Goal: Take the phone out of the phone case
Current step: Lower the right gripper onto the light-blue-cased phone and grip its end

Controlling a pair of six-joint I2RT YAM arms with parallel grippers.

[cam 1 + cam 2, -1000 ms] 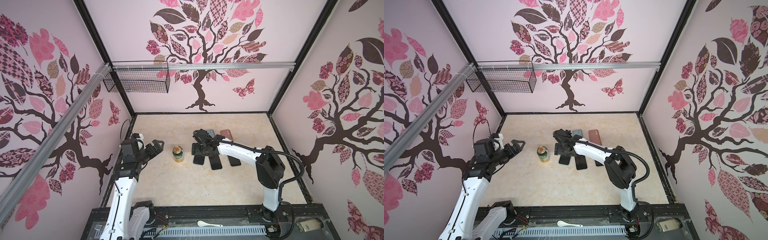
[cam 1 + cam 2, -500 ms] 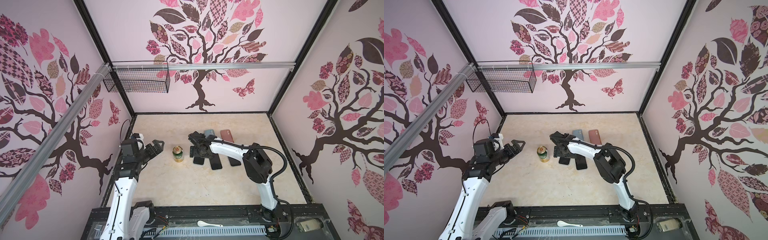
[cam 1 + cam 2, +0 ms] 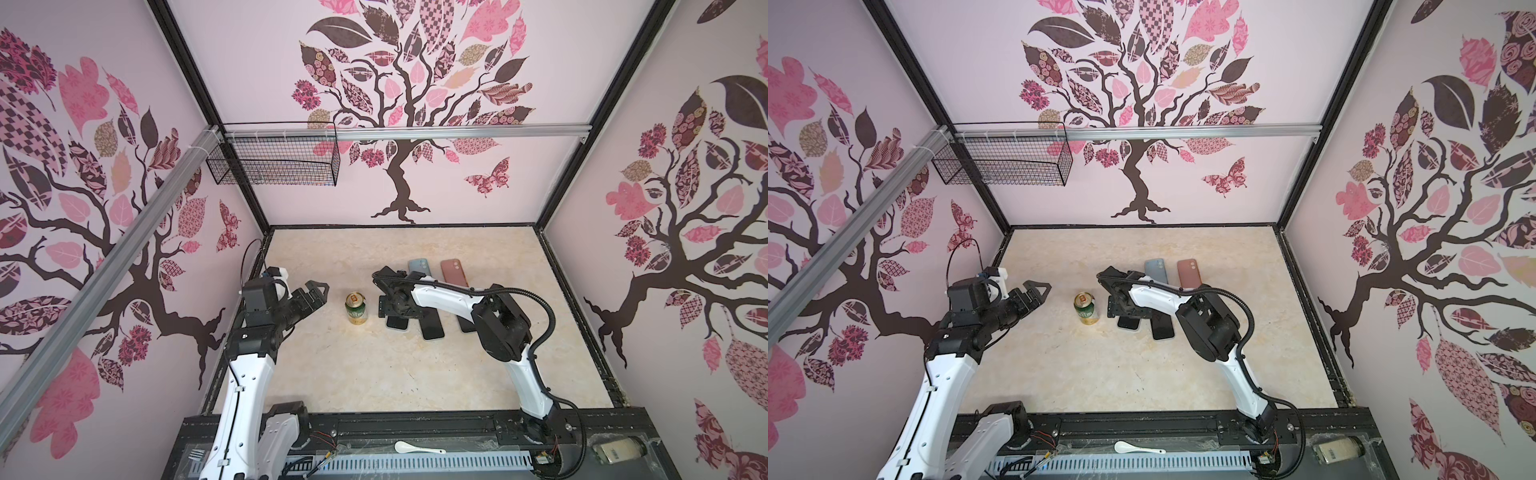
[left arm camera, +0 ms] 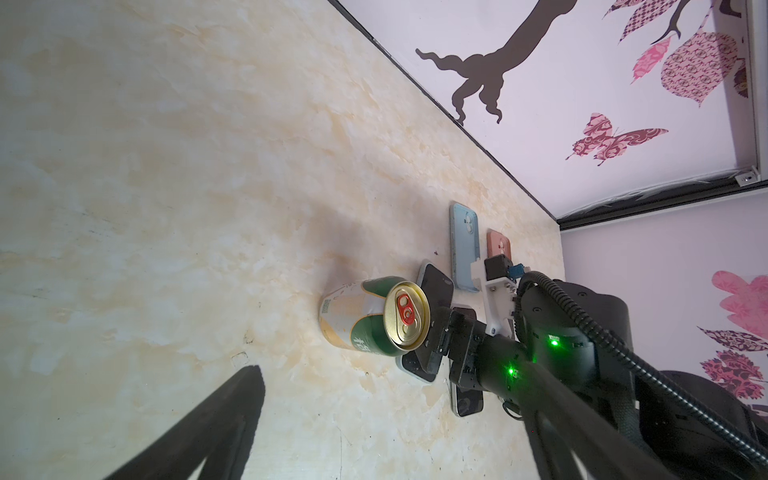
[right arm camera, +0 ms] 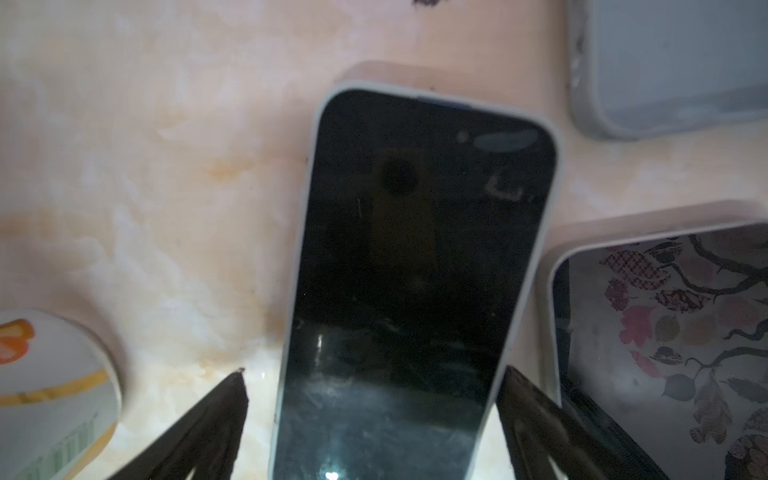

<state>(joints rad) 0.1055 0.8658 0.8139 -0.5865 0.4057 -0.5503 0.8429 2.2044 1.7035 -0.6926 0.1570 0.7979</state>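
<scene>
Marbled tabletop boxed in by tree-papered walls, seen in both top views. Left gripper hanging near the left edge, jaws splayed, carrying nothing. Green beer can upright about mid-table. Just beside it, toward the right edge, right gripper bent down over a phone. Second phone lying alongside, blue case and pink case nearer the far edge.

Over to the left wrist view: same can up close, dark screen just behind it, black wrist crowding in on top. Tight quarters.

Now the right wrist view, best seat in the house: phone face up in its pale phone case, black fingers spread wide either side of one end, flanking but apparently not pinching. Not yet grasped, by the look of it.

Judged as the approach to the grab. Best done by settling lower, centring across the long edges, closing on the rim rather than the glass, and minding that can. Probably calls for the left gripper to come over and pin or peel a corner.
</scene>
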